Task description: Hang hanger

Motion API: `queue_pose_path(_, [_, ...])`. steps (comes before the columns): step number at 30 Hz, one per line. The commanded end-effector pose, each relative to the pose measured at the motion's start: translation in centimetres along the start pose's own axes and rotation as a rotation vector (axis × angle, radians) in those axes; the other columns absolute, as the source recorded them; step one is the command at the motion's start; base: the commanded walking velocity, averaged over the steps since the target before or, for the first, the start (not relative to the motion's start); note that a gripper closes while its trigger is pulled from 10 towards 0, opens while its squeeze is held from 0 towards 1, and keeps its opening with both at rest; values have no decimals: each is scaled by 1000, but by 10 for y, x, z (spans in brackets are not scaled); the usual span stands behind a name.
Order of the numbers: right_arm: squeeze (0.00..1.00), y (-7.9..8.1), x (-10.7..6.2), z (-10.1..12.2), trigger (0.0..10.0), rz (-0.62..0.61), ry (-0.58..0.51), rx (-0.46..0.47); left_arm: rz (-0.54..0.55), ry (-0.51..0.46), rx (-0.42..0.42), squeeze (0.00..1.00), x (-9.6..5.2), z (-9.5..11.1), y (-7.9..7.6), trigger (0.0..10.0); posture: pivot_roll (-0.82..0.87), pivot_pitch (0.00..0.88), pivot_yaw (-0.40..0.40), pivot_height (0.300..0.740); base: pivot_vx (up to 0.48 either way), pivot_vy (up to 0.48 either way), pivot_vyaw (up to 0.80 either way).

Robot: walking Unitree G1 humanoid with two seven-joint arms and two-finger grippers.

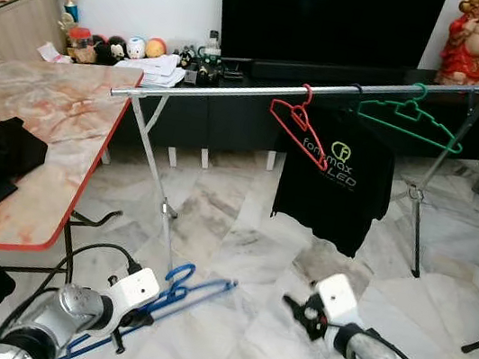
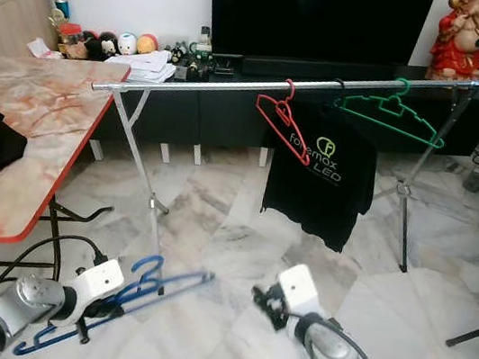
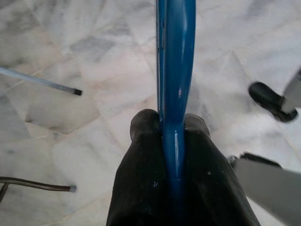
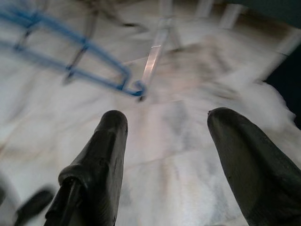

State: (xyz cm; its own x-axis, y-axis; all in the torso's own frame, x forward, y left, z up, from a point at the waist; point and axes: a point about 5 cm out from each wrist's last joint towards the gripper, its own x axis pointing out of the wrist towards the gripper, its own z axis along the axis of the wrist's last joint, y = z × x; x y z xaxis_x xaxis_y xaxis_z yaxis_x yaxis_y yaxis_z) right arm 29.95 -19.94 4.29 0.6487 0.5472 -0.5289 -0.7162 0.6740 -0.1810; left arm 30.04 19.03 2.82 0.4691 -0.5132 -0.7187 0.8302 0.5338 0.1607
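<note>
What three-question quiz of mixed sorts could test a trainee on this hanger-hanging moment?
1. True or false: the left pincer is shut on the blue plastic hanger.
2. Which hanger on the long silver metal rail carries the black printed T-shirt? A red plastic hanger; B green plastic hanger; C neither
3. Fill in: the right pincer is ____ and holds nothing.

Key: 1 true; 2 C, the shirt hangs between the two, both of which are bare; 3 open.
</note>
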Motion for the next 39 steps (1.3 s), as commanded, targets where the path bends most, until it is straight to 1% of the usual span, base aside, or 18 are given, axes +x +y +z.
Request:
queue_pose_path(1, [0,8,-4,9,10000,179,-23,-95,-73,1,73,0,-3,12,2,10000,-41,0,110,740,0,0,0])
queue_pose_path(5, [0,10,-15,8,10000,336,-10,-128,-174,-19,122,0,-4,24,-6,10000,-29,0,87,740,0,0,0])
queue_pose_path(7, [0,9,-23,13,10000,464,-14,-155,-242,-35,148,0,-8,35,-8,10000,-13,0,71,740,0,0,0])
queue_pose_path(8, [314,10,-25,14,10000,501,-12,-158,-258,-39,155,0,-9,38,-8,10000,-6,0,64,740,0,0,0])
queue_pose_path(9, [314,10,-27,15,10000,545,-8,-155,-276,-38,168,0,-10,41,-9,10000,-6,0,64,740,0,0,0])
queue_pose_path(10, [1000,10,-28,16,10000,580,-6,-150,-295,-37,180,0,-12,44,-10,10000,-2,0,58,740,0,0,0])
queue_pose_path(12, [1000,10,-31,20,10000,647,-6,-164,-356,-46,200,0,-15,51,-16,10000,18,0,46,740,0,0,0])
queue_pose_path(13, [945,10,-29,21,10000,641,-1,-192,-376,-52,201,0,-16,54,-19,10000,25,0,43,740,0,0,0])
queue_pose_path(14, [945,9,-28,23,10000,637,3,-211,-390,-55,201,0,-17,56,-21,10000,28,0,42,740,0,0,0])
queue_pose_path(15, [67,9,-27,26,10000,632,-7,-235,-408,-57,209,0,-19,58,-23,10000,35,0,41,740,0,0,0])
queue_pose_path(16, [67,8,-26,28,10000,632,-16,-250,-422,-57,214,0,-21,60,-26,10000,38,0,40,740,0,0,0])
queue_pose_path(17, [0,7,-25,31,10000,624,-28,-262,-433,-59,215,0,-22,61,-28,10000,40,0,39,740,0,0,0])
queue_pose_path(21, [0,-3,-18,48,10000,515,-61,-329,-455,-47,222,0,-25,63,-38,10000,58,0,18,740,0,0,0])
queue_pose_path(23, [0,-5,-15,56,10000,501,-86,-330,-468,-53,240,0,-28,66,-41,10000,55,0,15,740,0,0,0])
queue_pose_path(27, [0,3,-13,58,10000,594,-105,-302,-475,-62,249,0,-29,71,-47,10000,61,0,-1,740,0,0,0])
queue_pose_path(29, [0,15,-14,56,10000,734,-113,-258,-472,-74,247,0,-30,76,-50,10000,67,0,-7,740,0,0,0])
queue_pose_path(32, [0,21,-11,54,10000,812,-103,-232,-463,-88,257,0,-30,83,-51,10000,68,0,-10,740,0,0,0])
queue_pose_path(39, [0,28,-2,51,10000,835,-66,-240,-487,-111,294,0,-31,98,-59,10000,79,0,-2,740,0,0,0])
